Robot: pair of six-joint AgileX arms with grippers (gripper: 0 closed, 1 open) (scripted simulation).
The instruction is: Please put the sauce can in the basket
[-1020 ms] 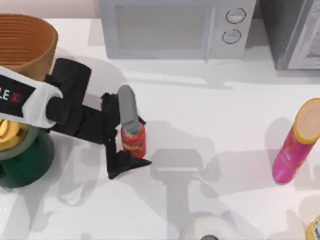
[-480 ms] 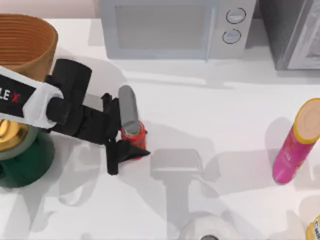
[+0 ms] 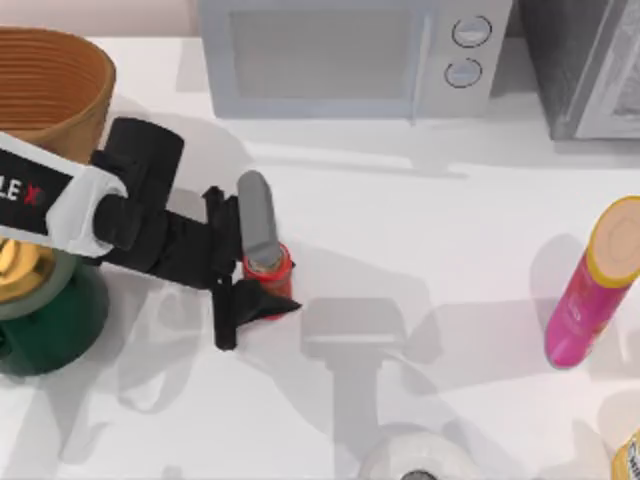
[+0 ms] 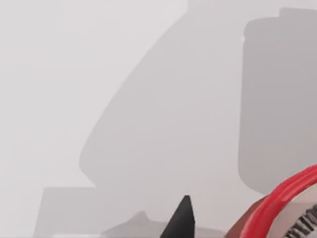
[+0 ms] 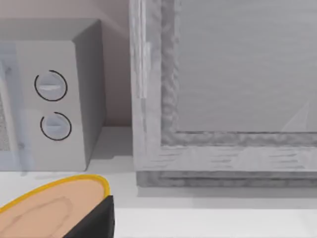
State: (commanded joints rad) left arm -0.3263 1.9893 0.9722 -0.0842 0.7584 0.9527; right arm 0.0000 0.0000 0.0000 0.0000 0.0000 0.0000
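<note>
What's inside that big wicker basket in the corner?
Ribbed inner walls show inside the basket at the table's far left; no item is visible there. Its floor is cut off by the frame edge and the left arm. The sauce can sits outside, between the left gripper fingers.

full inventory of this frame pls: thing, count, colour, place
sauce can: 1, red with silvery top, table centre-left, between the left gripper's fingers
basket: 1, tan-orange wicker, far left corner
kettle: 1, dark green with gold lid, left edge, under the left arm
microwave: 1, grey-white, back centre
pink tube: 1, pink with yellow lid, right side
left gripper: 1, black, shut on the sauce can
right arm: parked, its wrist view facing mostly the grey cabinet
</note>
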